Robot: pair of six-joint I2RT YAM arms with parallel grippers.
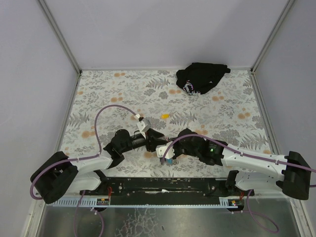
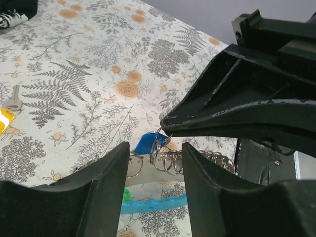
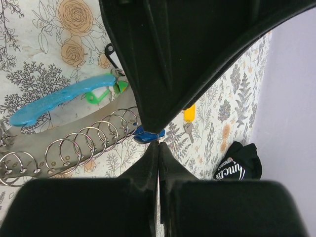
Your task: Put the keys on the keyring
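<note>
Right gripper (image 3: 158,144) was pinched shut on the keys (image 2: 146,143); left gripper (image 2: 155,148), half open and holding nothing, hung over the keyring (image 2: 170,162) near the table's (image 1: 98,98) near edge.

The surface (image 1: 123,89) bears a grey-fern, orange-flower print. On it lie a black cloth bundle (image 1: 201,77) at the far right, a yellow-tagged key (image 1: 165,116) near the middle, and a light-blue lanyard strap (image 3: 59,98) beside metal rings (image 3: 89,143).
</note>
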